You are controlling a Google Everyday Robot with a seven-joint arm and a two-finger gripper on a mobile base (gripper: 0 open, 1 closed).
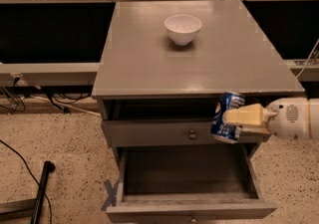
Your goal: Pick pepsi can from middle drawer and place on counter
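Pepsi can (pixel 229 102) hangs nearly upright, clamped in the gripper (pixel 233 117), whose fingers close across its middle from the right. It is above the open middle drawer (pixel 184 175), right side, just below the front edge of the counter (pixel 149 58). The counter top lies higher and farther back, so the can must clear that edge.

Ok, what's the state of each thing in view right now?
pepsi can: gripped in the claw, slightly tilted, above the middle drawer, at counter-edge height.
claw: shut on the pepsi can, at the cabinet's right front.
middle drawer: pulled open, nothing visible inside.
upper drawer front: pushed in.
counter: bears the white bowl, no can yet.
white bowl: upright, looks empty.
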